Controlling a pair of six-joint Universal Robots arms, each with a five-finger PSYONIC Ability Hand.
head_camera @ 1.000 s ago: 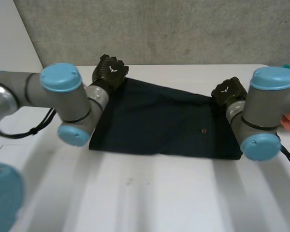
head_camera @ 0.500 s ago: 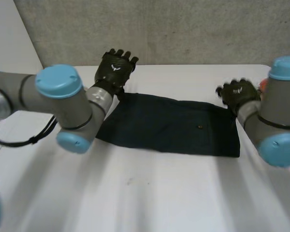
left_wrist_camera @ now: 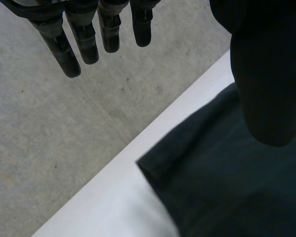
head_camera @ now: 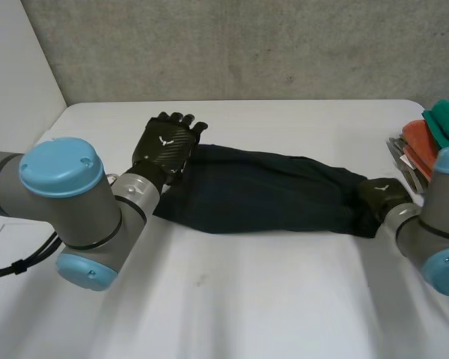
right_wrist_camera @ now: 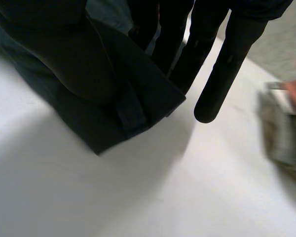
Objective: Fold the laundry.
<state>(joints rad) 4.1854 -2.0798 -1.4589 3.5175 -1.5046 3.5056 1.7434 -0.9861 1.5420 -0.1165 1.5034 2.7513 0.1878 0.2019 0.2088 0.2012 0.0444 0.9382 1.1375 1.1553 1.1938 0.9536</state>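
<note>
A dark navy cloth [head_camera: 262,198] lies folded in a long band across the white table [head_camera: 247,299]. My left hand [head_camera: 165,146] hovers over the cloth's far left corner, open, with its fingers [left_wrist_camera: 84,39] straight and apart from the thumb [left_wrist_camera: 266,74]; the cloth [left_wrist_camera: 227,187] lies under the thumb. My right hand [head_camera: 380,196] is at the cloth's right end. There a corner of the cloth [right_wrist_camera: 133,98] sits pinched between the thumb [right_wrist_camera: 64,54] and the fingers [right_wrist_camera: 227,64].
A stack of folded clothes [head_camera: 434,131], orange and teal, sits at the table's right edge, close to my right arm; it lies blurred [right_wrist_camera: 286,128] beside the right hand. A grey wall stands behind the table's far edge.
The cloth has been drawn to the right into a longer, narrower band. My right hand moved nearer and closed on its right end. My left hand came nearer, fingers still straight.
</note>
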